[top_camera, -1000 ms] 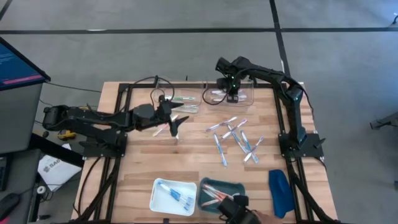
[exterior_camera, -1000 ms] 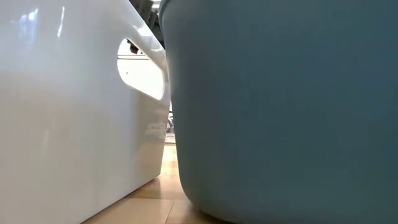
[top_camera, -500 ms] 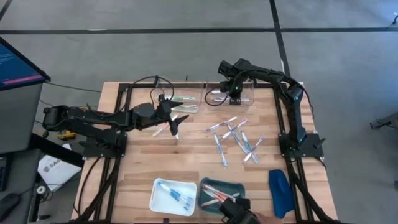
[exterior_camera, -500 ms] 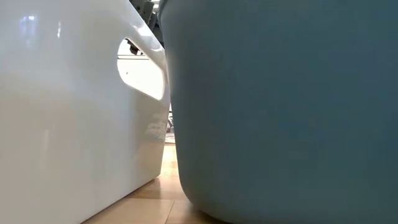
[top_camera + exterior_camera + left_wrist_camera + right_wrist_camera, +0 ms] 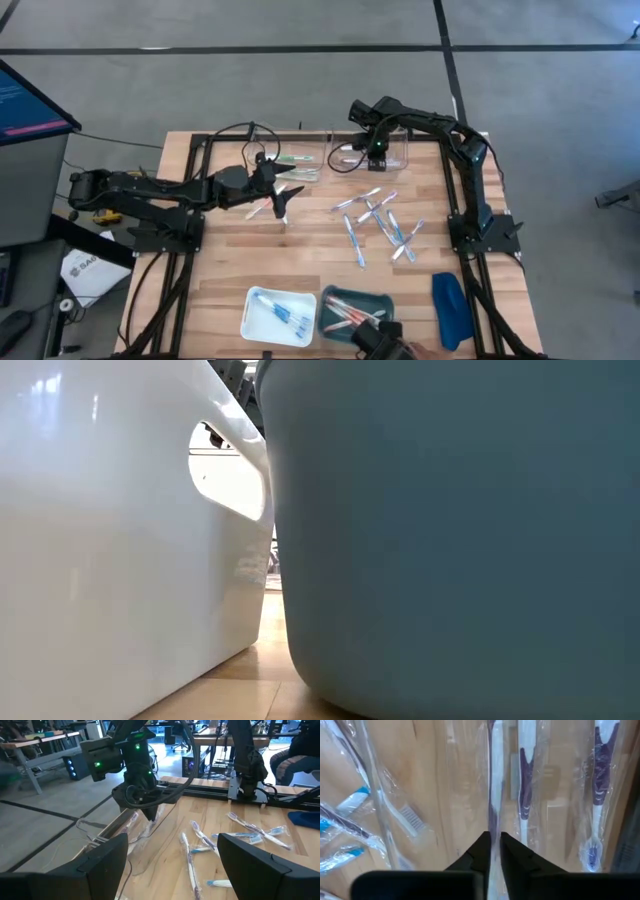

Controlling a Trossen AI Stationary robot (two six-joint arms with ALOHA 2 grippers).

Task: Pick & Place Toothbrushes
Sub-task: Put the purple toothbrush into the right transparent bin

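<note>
Left arm: it lies across the left half of the desk [image 5: 230, 265]. The left tool [image 5: 279, 193] hangs released, fingers spread wide, over the desk's far-left area, just beside a clear tray [image 5: 300, 160] that holds a few wrapped toothbrushes.

Desk centre: a loose scatter of wrapped toothbrushes [image 5: 378, 222] lies on bare wood, right of centre, several crossing one another. At the near edge stand a white bin [image 5: 256, 325] and a teal bin [image 5: 384, 300], side by side, each with toothbrushes inside. A dark-blue oblong object [image 5: 449, 309] lies near the near-right corner.

Right arm: it reaches to the far edge, over a second clear tray [image 5: 402, 152]. The right tool [image 5: 492, 843] points down into this tray with its fingers [image 5: 481, 851] nearly closed on a clear-wrapped toothbrush [image 5: 493, 790]. The handle runs between the tips. The tips appear to be just loosening, so a firm grasp cannot be confirmed. Two purple-and-white toothbrushes [image 5: 525, 780] lie parallel beside it.

Handling, as judged:
- The brushes are light and stiff, so little force is needed.
- The film wrap is slick and crinkles, so a pinch may slide along it.
- Take hold across the mid-handle, where the body is straight and balanced, not at the bristle head.
- Neighbouring wraps touch, so one may drag another when lifted.
</note>
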